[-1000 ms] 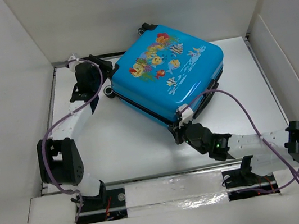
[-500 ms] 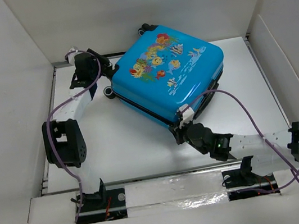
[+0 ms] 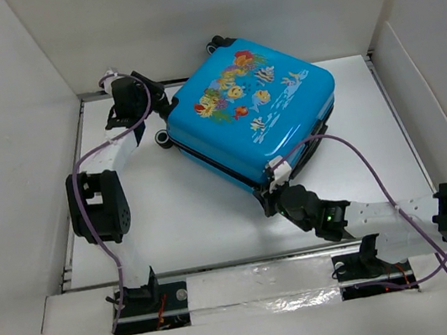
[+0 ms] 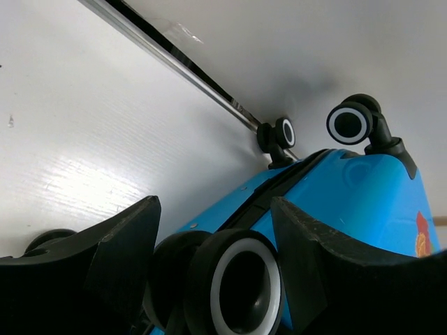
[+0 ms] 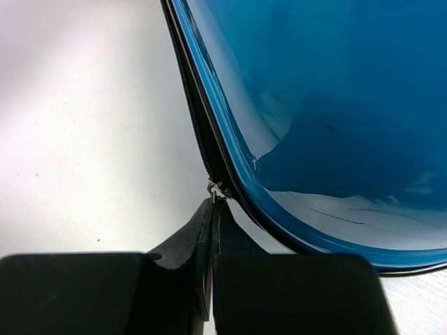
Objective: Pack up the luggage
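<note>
Bright-blue hard-shell suitcase (image 3: 253,112) with fish print, zipped closed, lying flat and turned diagonally. Black wheels (image 4: 241,286) just ahead of the spread left gripper (image 4: 213,234). Zipper pull (image 5: 218,188) caught at the pinched tips of the right gripper (image 5: 211,209).

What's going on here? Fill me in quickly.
Two robot arms are working on a blue suitcase that lies flat on the table with its lid on top. The right gripper is shut at the near corner, apparently pinching the zipper pull. The left gripper is open at the far-left corner, with a wheel between its fingers. How far the zip is closed cannot be told.
</note>
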### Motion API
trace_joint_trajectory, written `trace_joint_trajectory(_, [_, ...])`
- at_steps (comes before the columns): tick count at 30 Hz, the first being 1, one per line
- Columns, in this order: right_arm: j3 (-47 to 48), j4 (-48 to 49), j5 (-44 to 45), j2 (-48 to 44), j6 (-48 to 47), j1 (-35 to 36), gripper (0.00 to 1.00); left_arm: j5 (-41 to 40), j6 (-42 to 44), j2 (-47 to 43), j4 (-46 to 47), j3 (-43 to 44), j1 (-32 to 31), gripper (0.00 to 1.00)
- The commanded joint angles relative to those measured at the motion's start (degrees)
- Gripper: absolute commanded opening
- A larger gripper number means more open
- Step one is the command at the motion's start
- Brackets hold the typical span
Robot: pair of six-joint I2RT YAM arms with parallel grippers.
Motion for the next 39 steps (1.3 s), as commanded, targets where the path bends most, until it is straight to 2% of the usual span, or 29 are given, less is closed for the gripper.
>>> trace_joint_trajectory(1, [1.5, 6.5, -3.4, -1.8, 0.3, 2.3, 0.0, 6.4, -3.3, 0.8, 3.8, 1.3, -0.8, 0.6])
trace_joint_trajectory(5, [1.4, 6.4, -3.8, -2.1, 0.3, 2.3, 0.0, 8.9, -2.6, 2.9, 3.7, 2.7, -1.3, 0.59])
trace_joint_trajectory(8, [0.9, 6.0, -3.7, -3.3, 0.3, 2.3, 0.0, 8.7, -2.1, 1.9, 7.2, 0.0, -1.8, 0.35])
trace_joint_trajectory(9, [0.8, 5.8, -3.7, -3.7, 0.3, 2.3, 0.0, 8.7, -2.1, 1.6, 7.8, -0.8, -1.8, 0.18])
trace_joint_trajectory(12, [0.5, 4.4, -3.6, -5.4, 0.3, 2.3, 0.0, 8.9, -1.3, 0.9, 8.8, -2.7, -2.9, 0.0])
trace_joint_trajectory(16, [0.0, 1.7, -3.2, -8.1, -0.4, 2.3, 0.0, 7.7, -3.2, -4.7, 16.1, -12.9, -3.4, 0.0])
trace_joint_trajectory(18, [-0.1, 0.6, -3.1, -9.8, -1.2, 2.3, 0.0, 8.2, -4.9, -6.6, 22.2, -21.4, -3.4, 0.0])
trace_joint_trajectory(23, [0.3, -6.5, -2.8, -14.2, -2.8, 1.7, 0.0, 5.9, -6.0, -13.4, 31.9, -38.3, -9.8, 0.0])
trace_joint_trajectory(27, [1.3, -8.1, -4.9, -14.7, -4.2, 1.2, 0.0, 4.0, -5.9, -17.2, 34.3, -45.3, -15.2, 0.0])
trace_joint_trajectory(30, [3.3, -5.9, -9.1, -9.4, -5.8, 1.2, 0.0, 3.7, -6.3, -20.0, 35.0, -48.2, -19.4, 0.0])
trace_joint_trajectory(34, [11.3, -1.8, -14.8, 0.8, -8.0, 2.6, 0.0, 0.6, -5.3, -26.2, 32.8, -51.0, -25.7, 0.0])
trace_joint_trajectory(39, [23.8, -0.4, -20.9, 13.5, -12.5, 6.7, 0.0, -0.1, -5.6, -35.3, 29.5, -59.4, -27.0, 0.0])
